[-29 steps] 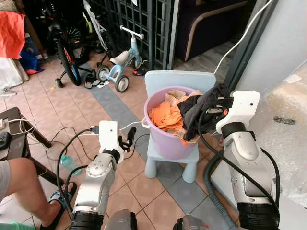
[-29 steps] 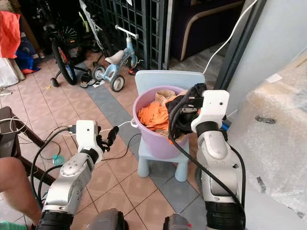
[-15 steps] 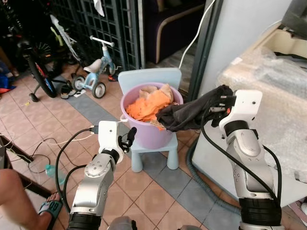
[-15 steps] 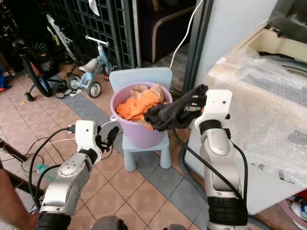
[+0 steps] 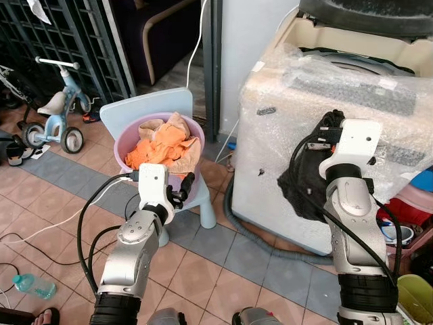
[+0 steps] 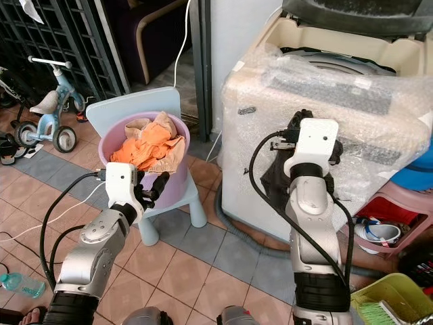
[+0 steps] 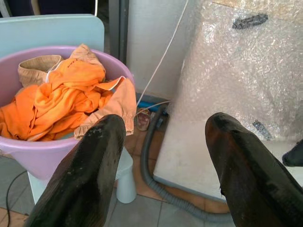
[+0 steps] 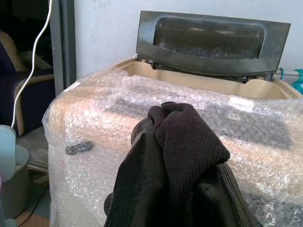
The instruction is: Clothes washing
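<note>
My right gripper (image 5: 329,130) is shut on a black garment (image 5: 304,183) that hangs in front of the bubble-wrapped washing machine (image 5: 318,88). The machine's dark lid (image 8: 213,40) stands raised at the back. In the right wrist view the black garment (image 8: 182,156) bunches between the fingers, facing the machine. A purple tub (image 5: 132,156) of orange and tan clothes (image 5: 162,143) sits on a pale blue child's chair (image 5: 145,112) to my left. My left gripper (image 5: 183,193) is open and holds nothing, just in front of the tub; its fingers (image 7: 90,175) frame the gap between the tub (image 7: 42,158) and the machine in the left wrist view.
A grey drain hose (image 5: 254,233) curls on the tiled floor by the machine's base. A white cable (image 5: 199,40) hangs down the wall. A child's tricycle (image 5: 51,118) stands at far left by a dark gate. A water bottle (image 5: 30,286) lies at lower left, a red stool (image 5: 413,206) at right.
The camera has swung right, bringing the washing machine into full view. My right gripper has carried the black garment away from the tub to the machine's front.
</note>
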Controlling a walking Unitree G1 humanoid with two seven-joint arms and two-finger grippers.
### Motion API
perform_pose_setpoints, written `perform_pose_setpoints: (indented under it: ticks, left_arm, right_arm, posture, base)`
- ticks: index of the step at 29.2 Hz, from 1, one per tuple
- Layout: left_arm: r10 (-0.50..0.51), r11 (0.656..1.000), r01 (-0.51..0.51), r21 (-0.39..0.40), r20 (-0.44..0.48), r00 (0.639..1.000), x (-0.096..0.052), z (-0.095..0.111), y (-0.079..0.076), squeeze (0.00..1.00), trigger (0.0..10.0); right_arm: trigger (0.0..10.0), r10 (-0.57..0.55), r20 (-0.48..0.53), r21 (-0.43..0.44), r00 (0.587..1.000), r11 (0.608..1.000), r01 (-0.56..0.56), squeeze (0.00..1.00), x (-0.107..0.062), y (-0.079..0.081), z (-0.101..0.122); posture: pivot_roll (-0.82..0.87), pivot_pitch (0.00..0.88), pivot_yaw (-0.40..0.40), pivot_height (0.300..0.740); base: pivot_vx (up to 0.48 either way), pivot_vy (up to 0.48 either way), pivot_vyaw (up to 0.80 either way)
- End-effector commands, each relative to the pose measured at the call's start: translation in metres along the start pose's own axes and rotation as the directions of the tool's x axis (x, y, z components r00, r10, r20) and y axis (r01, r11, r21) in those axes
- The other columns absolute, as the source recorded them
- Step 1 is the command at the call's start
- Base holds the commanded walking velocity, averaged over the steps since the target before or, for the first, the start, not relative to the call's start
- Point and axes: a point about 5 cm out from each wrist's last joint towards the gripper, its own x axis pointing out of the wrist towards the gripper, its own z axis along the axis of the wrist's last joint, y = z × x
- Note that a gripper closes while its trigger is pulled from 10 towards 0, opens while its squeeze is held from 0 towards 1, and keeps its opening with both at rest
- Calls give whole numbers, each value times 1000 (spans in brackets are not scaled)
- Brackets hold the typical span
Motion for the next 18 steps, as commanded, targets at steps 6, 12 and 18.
perform_pose_setpoints:
  ticks: [6, 12, 18]
  left_arm:
    - [-22, 1000, 22, 1, 19, 1000, -1, 2, 3, 0, 10000]
    - [-30, 1000, 30, 3, 14, 999, -2, -1, 3, 0, 10000]
    - [-31, 1000, 31, 6, 7, 999, -3, -4, 4, 0, 10000]
  right_arm:
    - [10000, 44, 115, -43, 992, 998, -39, 0, 11, 7, 20]
    - [10000, 53, 179, -53, 982, 998, -44, 0, 29, 12, 35]
    - [10000, 52, 201, -59, 978, 997, -41, 0, 36, 13, 41]
  posture:
    - [-101, 66, 45, 740]
    - [-93, 64, 45, 740]
    - [-87, 64, 41, 740]
  base:
    - [236, 0, -133]
    - [327, 0, -364]
    - [332, 0, -703]
